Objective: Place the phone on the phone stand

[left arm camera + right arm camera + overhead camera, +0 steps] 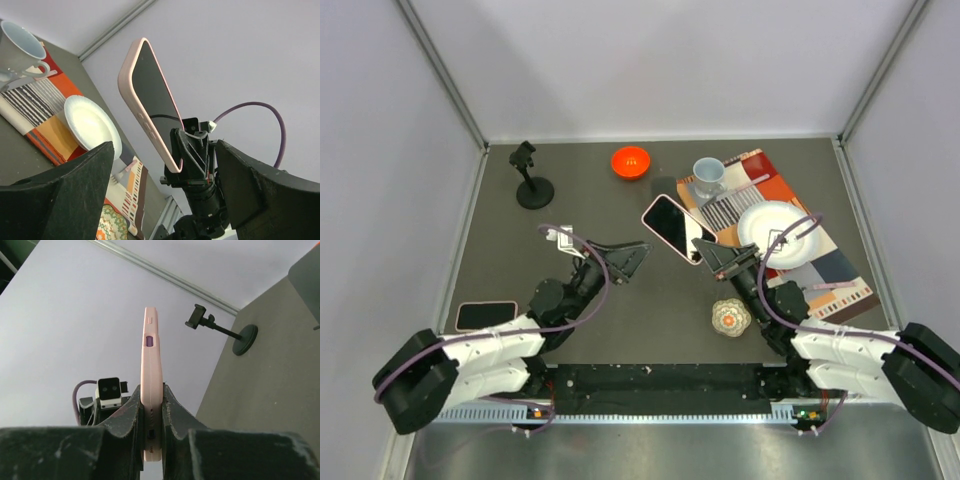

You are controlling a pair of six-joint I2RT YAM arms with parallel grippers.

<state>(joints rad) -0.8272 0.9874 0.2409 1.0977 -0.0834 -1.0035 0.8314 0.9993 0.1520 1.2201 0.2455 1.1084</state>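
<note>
The phone point(675, 228), dark-screened in a pink case, is held up off the table by my right gripper point(710, 256), which is shut on its lower end. In the right wrist view the phone point(151, 365) stands edge-on between my fingers, my right gripper point(152, 412) clamped on both of its faces. The black phone stand point(530, 176) stands upright at the far left of the table and shows in the right wrist view point(222, 330). My left gripper point(630, 257) is open and empty, left of the phone. In the left wrist view the phone point(150, 102) shows between my spread fingers point(60, 200).
A second dark phone point(485, 315) lies flat at the near left. A red bowl point(631, 161) sits at the back. A patterned placemat point(840, 270) on the right carries a cup point(709, 174), a white plate point(770, 225) and a fork point(830, 288). A small patterned object point(730, 318) sits near my right arm.
</note>
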